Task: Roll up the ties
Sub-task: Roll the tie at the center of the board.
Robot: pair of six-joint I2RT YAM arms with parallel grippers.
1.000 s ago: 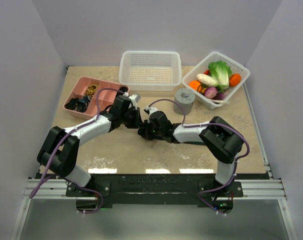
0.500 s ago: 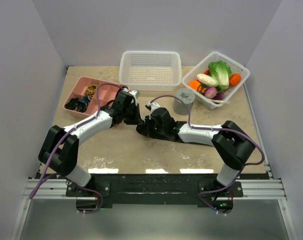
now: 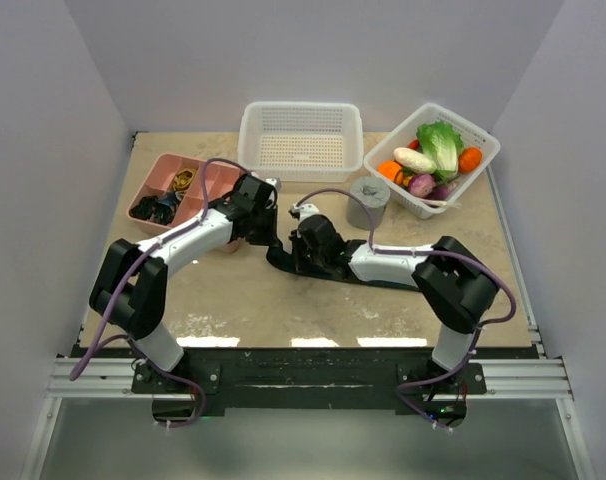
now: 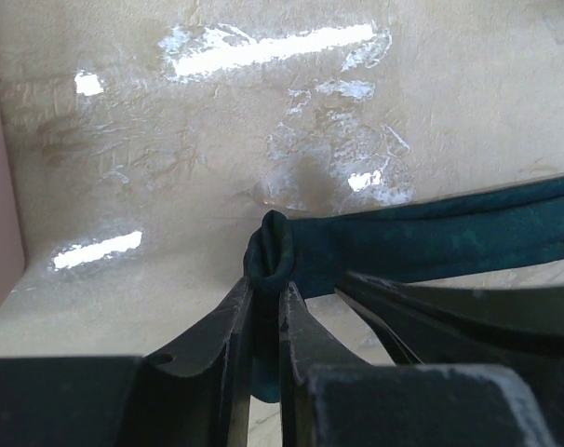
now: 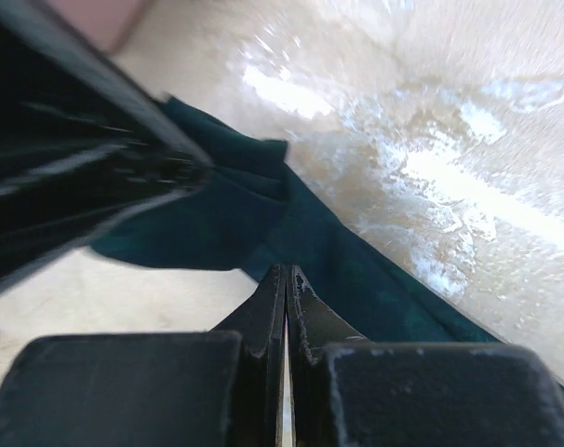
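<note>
We hold the left gripper (image 3: 267,236) out from 7 o'clock to the middle of the table (image 3: 233,300), wrist bent toward 4 o'clock. The right gripper (image 3: 291,252) lies low from 5 o'clock, forearm flat, and meets it there. The left jaws stand narrow, clamped on a small rolled end of the tie (image 4: 431,237), with cloth showing between the fingers (image 4: 228,326). The right jaws are pressed together, tips down on the tie; we cannot tell whether they catch cloth. The tie lies flat, running from the middle toward 4 o'clock. From above, our wrists hide its rolled end and much of the band.
</note>
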